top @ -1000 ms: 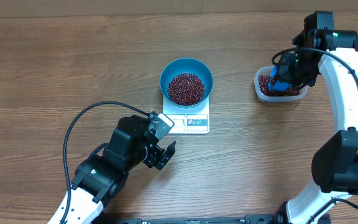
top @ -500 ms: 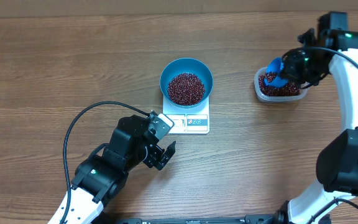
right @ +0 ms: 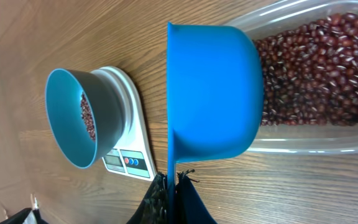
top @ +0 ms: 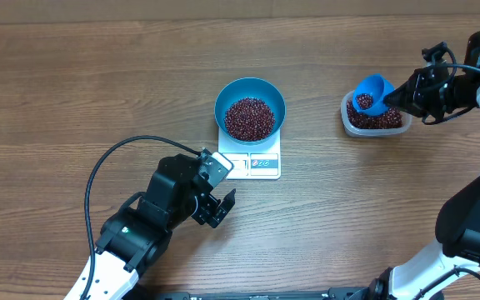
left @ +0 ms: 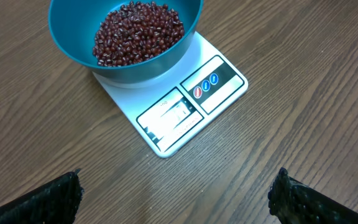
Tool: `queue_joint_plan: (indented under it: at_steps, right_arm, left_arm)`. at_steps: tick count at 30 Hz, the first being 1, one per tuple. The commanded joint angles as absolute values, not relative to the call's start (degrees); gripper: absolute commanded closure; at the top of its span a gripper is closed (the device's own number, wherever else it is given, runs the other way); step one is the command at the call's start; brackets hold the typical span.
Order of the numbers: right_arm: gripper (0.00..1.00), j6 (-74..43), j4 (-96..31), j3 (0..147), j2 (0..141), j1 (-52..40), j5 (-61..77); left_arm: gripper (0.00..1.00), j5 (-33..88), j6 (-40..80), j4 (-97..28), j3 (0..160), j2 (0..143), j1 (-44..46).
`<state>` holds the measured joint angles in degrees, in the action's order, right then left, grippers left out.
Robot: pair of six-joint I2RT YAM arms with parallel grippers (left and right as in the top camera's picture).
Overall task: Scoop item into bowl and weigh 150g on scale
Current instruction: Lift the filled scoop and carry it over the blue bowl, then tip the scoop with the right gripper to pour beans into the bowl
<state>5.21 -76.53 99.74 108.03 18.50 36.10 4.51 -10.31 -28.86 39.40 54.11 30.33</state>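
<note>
One round blue bowl (top: 222, 98) seated on one white square scale (top: 261, 163), near the middle of the wooden table (top: 98, 83); in the left wrist view, one display (left: 169, 115) and three small round buttons (left: 206, 85), one red and two blue, along the scale's uncovered edge.

Dark red-brown beans (top: 249, 117) in three lots: one heap covering the bowl's floor, well below its rim; one layer in the single clear tub (top: 398, 131), well apart to the bowl's right; one small portion inside the one blue scoop (top: 372, 93).

Scoop over the tub's bowl-side end, tilted, mouth up and toward the bowl; touching the tub or not, cannot tell.

Two grippers. Right gripper (right: 173, 196) pinched narrow on the scoop's handle, reaching in from the table's right edge. Left gripper (top: 220, 209) spread wide with nothing between its two fingers, just beside the scale's display corner, pointed at scale and bowl; one black cable (top: 107, 162) looping off that arm.
</note>
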Motion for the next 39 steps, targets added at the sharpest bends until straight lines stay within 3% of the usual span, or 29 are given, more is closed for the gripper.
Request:
queue_joint_plan:
  at_steps: [1,17,39]
  right_arm:
    - [0.96,6.55,-76.20,101.34,106.17,16.95,38.98]
    - [0.96,3.36,-74.41,107.87,101.86,0.47,37.01]
    - [0.96,-10.48,-72.05,113.16,101.65,-25.67,-1.45]
  left_arm:
    - [0.00,5.56,-10.26,-28.71,39.38,54.00,30.02]
    - [0.01,5.56,-10.26,-28.71,39.38,54.00,30.02]
    - [0.01,5.56,-10.26,-28.71,39.38,54.00,30.02]
